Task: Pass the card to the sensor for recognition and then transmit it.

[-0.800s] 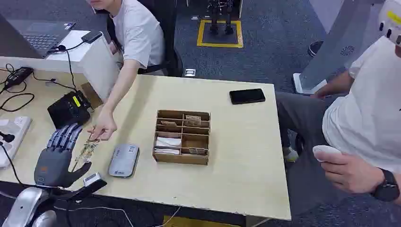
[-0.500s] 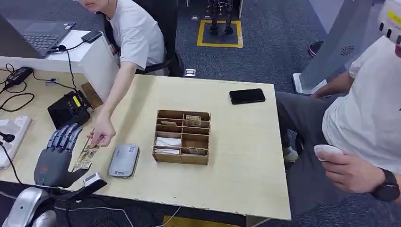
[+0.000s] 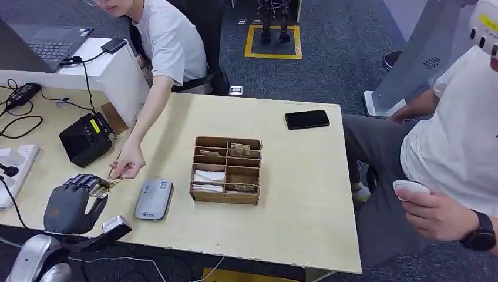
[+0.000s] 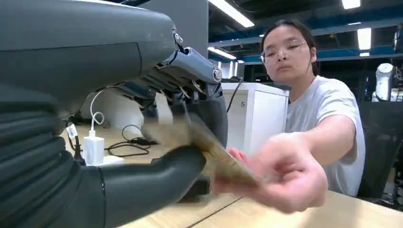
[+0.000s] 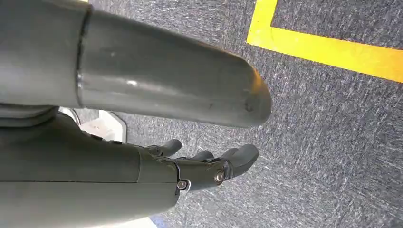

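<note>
Clearly, what mattered to me at that moment was how the thin, tan, patterned card (image 3: 109, 183) lay against my left hand (image 3: 73, 202). That dark grey hand sat near the front left corner of the pale wooden surface (image 3: 293, 188), its fingers curled over the near end of the card, and in the left wrist view the thick grey thumb (image 4: 157, 178) pressed up from below, so I judged the card pinched there. Its far end ran away from my hand, up and to the right in the head view, into the person's hand (image 3: 127, 162), which was holding it too; both of us had it. The card's long axis pointed from my palm toward that person, roughly level and off the surface, though motion blur kept me from reading its exact tilt. The flat grey rounded card reader (image 3: 154, 199), which I took to be the sensor, lay just to the right of my left hand, between it and the brown compartmented wooden box (image 3: 226, 170). So the coming move looked to me like a short sideways carry to the right. My right hand (image 5: 209, 166) hung over grey carpet, fingers open and holding nothing, well away from the card, so the left was plainly nearer.
</note>
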`<state>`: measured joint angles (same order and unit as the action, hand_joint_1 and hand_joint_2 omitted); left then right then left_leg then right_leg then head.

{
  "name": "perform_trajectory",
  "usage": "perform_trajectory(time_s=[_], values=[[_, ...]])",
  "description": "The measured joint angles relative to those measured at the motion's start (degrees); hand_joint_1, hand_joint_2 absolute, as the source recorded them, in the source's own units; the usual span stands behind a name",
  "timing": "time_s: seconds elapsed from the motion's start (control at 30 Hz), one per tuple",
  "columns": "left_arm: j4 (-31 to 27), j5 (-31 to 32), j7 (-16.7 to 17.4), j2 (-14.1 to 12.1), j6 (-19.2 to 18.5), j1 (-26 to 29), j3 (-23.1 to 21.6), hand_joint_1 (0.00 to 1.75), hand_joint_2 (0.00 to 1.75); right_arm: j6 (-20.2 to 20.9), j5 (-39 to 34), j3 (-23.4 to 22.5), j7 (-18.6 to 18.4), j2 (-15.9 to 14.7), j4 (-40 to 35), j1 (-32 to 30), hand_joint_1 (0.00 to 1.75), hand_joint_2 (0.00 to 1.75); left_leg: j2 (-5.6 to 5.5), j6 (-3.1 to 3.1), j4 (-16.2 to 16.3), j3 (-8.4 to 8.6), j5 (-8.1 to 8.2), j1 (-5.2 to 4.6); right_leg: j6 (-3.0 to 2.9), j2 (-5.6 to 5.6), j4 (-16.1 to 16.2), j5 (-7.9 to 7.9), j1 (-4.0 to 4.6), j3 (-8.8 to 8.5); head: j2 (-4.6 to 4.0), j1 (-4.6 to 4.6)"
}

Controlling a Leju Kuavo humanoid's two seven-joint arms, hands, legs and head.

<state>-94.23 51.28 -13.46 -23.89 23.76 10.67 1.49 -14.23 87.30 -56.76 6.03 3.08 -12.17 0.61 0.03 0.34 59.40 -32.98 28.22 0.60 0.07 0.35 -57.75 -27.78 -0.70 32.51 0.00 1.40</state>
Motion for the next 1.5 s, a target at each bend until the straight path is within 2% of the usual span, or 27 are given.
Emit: perform_trajectory(time_s=[0.2, 0.37, 0.63, 0.7, 0.77, 0.87, 0.93, 1.0, 1.13, 1.23, 1.4, 1.5], values=[[-0.3, -1.8, -1.0, 0.7, 0.0, 0.1, 0.0, 1.75, 1.75, 0.0, 0.7, -0.1, 0.1, 0.0, 0.0, 0.0, 0.00, 0.00, 0.00, 0.00, 0.0, 0.00, 0.00, 0.00, 0.00, -0.01, 0.0, 0.00, 0.00, 0.00, 0.00, 0.00], [-1.4, -7.0, -5.5, 1.4, 0.5, 0.5, 0.0, 1.75, 1.75, 0.0, 0.9, -0.1, 0.3, 0.0, 0.0, 0.0, 0.00, 0.00, 0.00, 0.00, 0.0, 0.00, 0.00, -0.01, 0.00, -0.01, 0.0, 0.00, 0.00, -0.01, 0.00, 0.00], [-2.1, -8.7, -6.1, 2.3, 0.3, 0.6, 0.1, 1.75, 1.75, -0.1, 0.9, -0.1, 0.4, 0.0, 0.0, 0.0, 0.00, 0.00, -0.01, 0.00, 0.0, 0.00, 0.00, 0.00, 0.00, -0.01, 0.0, 0.00, 0.00, -0.01, 0.00, 0.00], [-2.4, -10.2, -6.4, 2.7, -0.8, 0.6, 0.1, 1.75, 1.75, -0.3, 0.9, -0.1, 0.4, 0.0, 0.0, 0.0, 0.00, 0.00, -0.01, 0.00, 0.0, 0.01, 0.00, 0.00, 0.00, -0.01, 0.0, 0.00, 0.00, -0.01, 0.00, 0.00], [-2.9, -14.2, -6.2, 3.5, -4.6, 0.5, 0.1, 1.75, 1.75, -0.5, 0.8, -0.4, 0.3, 0.0, 0.0, 0.0, 0.00, 0.00, 0.00, 0.00, 0.0, 0.01, 0.00, -0.01, 0.00, -0.01, 0.0, 0.00, 0.00, -0.01, 0.00, 0.00], [-3.5, -23.0, -3.5, 5.6, -12.4, -0.2, 0.1, 1.75, 1.75, -0.9, 0.6, -0.8, 0.0, 0.2, 0.0, 0.0, 0.00, 0.00, -0.02, 0.00, 0.0, 0.01, 0.00, -0.02, 0.01, -0.02, 0.0, 0.01, 0.00, -0.02, 0.00, 0.00], [-4.0, -27.8, -0.1, 7.2, -17.2, -0.9, 0.0, 1.75, 1.75, -1.1, 0.5, -1.3, -0.4, 0.3, 0.0, 0.0, 0.00, 0.00, -0.01, 0.00, 0.0, 0.01, 0.00, -0.02, 0.01, -0.02, 0.0, 0.02, 0.00, -0.01, 0.00, 0.00], [-4.1, -29.1, 1.9, 8.2, -18.6, -1.3, 0.0, 1.75, 1.75, -1.3, 0.5, -1.7, -0.7, 0.6, 0.0, 0.0, 0.00, 0.00, -0.01, 0.00, 0.0, 0.02, 0.00, -0.02, 0.01, -0.01, 0.0, 0.02, -0.01, -0.01, 0.00, 0.00], [-4.1, -28.5, 7.1, 9.6, -19.7, -2.4, 0.0, 1.75, 1.75, -1.7, 0.5, -2.4, -0.8, 1.0, 0.0, 0.0, 0.00, 0.00, 0.00, 0.00, 0.0, 0.03, 0.00, -0.01, 0.01, 0.00, 0.0, 0.02, 0.00, 0.00, 0.00, -0.02], [-3.6, -28.9, 9.3, 10.4, -19.5, -3.3, 0.0, 1.75, 1.75, -1.9, 0.6, -3.0, -1.0, 1.2, 0.0, 0.0, 0.00, 0.00, -0.01, 0.00, 0.0, 0.03, 0.00, -0.01, 0.01, -0.01, 0.0, 0.02, 0.00, 0.00, 0.00, 0.00], [-2.1, -29.1, 10.6, 11.3, -19.0, -4.3, 0.0, 1.75, 1.75, -1.9, 0.6, -3.4, -1.4, 1.4, 0.0, -0.1, 0.00, 0.00, 0.00, 0.00, 0.0, 0.03, 0.00, -0.01, 0.01, 0.00, 0.0, 0.02, 0.00, 0.00, 0.00, 0.02], [-1.2, -26.7, 11.1, 11.8, -16.9, -4.8, 0.0, 1.75, 1.75, -1.9, 1.0, -3.4, -1.6, 1.5, 0.0, 0.0, 0.00, 0.00, 0.00, 0.00, 0.0, 0.03, 0.00, -0.02, 0.01, 0.00, 0.0, 0.02, -0.01, 0.00, 0.00, -0.02]])
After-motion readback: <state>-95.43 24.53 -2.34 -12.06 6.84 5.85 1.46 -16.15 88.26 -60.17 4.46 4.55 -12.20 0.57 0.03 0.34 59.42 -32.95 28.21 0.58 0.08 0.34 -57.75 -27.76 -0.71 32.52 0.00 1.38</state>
